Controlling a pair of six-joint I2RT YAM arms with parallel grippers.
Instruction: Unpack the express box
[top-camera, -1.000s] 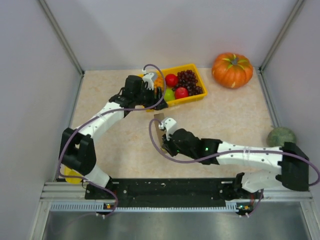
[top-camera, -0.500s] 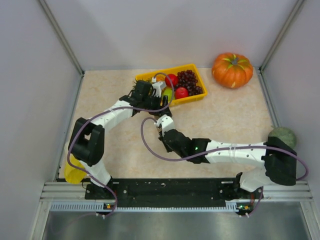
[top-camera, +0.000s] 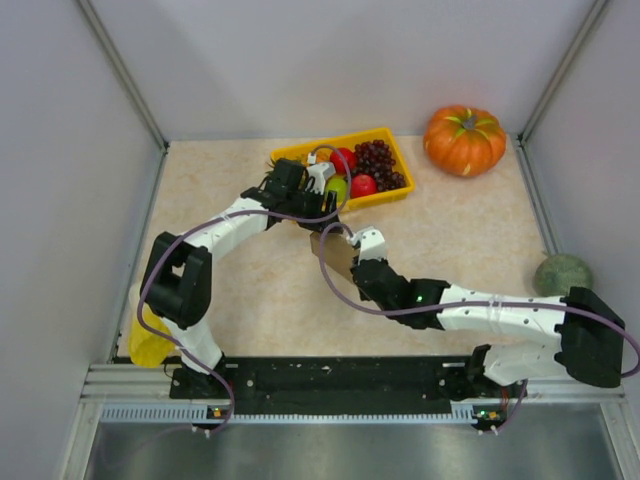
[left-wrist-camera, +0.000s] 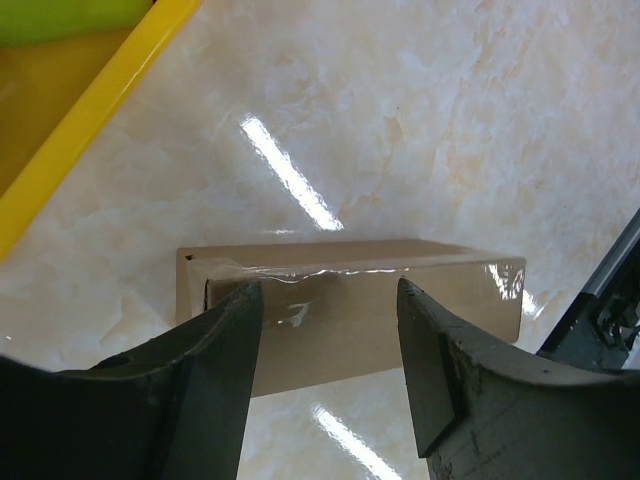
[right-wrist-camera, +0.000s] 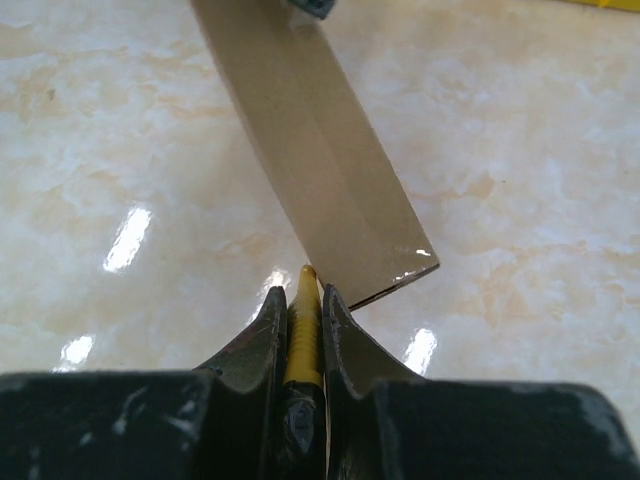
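Marbled table (top-camera: 470, 230), grey walls (top-camera: 60, 200). The express box (left-wrist-camera: 335, 320) lies mid-table. My left gripper (left-wrist-camera: 330, 290), jaws parted, hangs directly over it, the box's long axis crossing the gap. My right gripper (right-wrist-camera: 300, 295), clenched on a slim yellow tool (right-wrist-camera: 300, 335), points at the box's near edge just ahead.

Pale grey walls (top-camera: 300, 60), glossy beige marble tabletop (top-camera: 470, 230), metal corner posts (top-camera: 121, 70)

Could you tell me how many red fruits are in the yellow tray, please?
2. One red fruit sits mid-tray beside the grapes; the other lies by the near rim of the yellow tray. The left arm may hide more.
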